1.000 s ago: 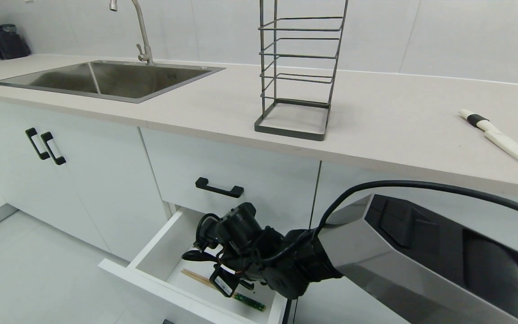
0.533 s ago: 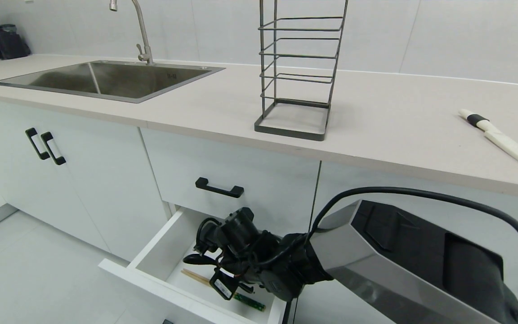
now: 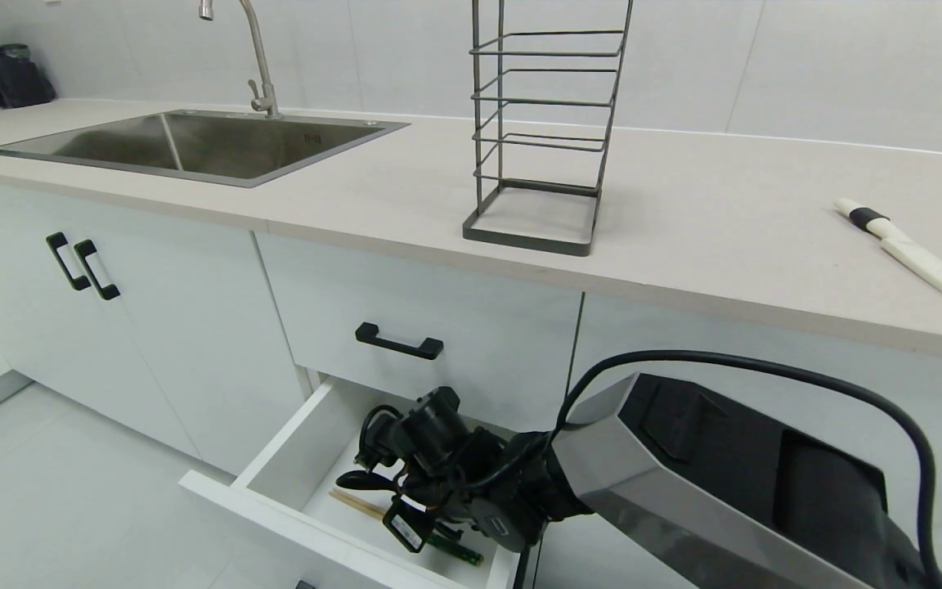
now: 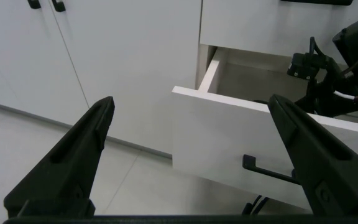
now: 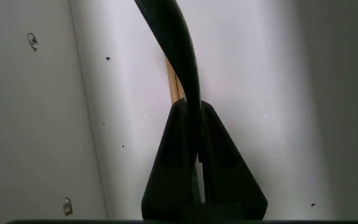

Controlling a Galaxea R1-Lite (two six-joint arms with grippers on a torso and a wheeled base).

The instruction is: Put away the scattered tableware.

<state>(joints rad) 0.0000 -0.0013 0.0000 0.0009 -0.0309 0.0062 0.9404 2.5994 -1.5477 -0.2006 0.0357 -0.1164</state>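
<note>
The right gripper [image 5: 191, 112], bottom centre of the head view, is clamped on a black spoon [image 5: 174, 43] inside the open drawer [image 3: 279, 454], just above the chopsticks [image 3: 354, 503] on the drawer floor. The left gripper [image 4: 191, 102] is spread wide, facing the drawer front. A white knife [image 3: 921, 262] lies on the counter [image 3: 724, 213] at far right.

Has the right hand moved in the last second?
Yes. The right hand, shut on the black spoon, has sunk slightly away from the drawer handle above, lower into the open drawer.
</note>
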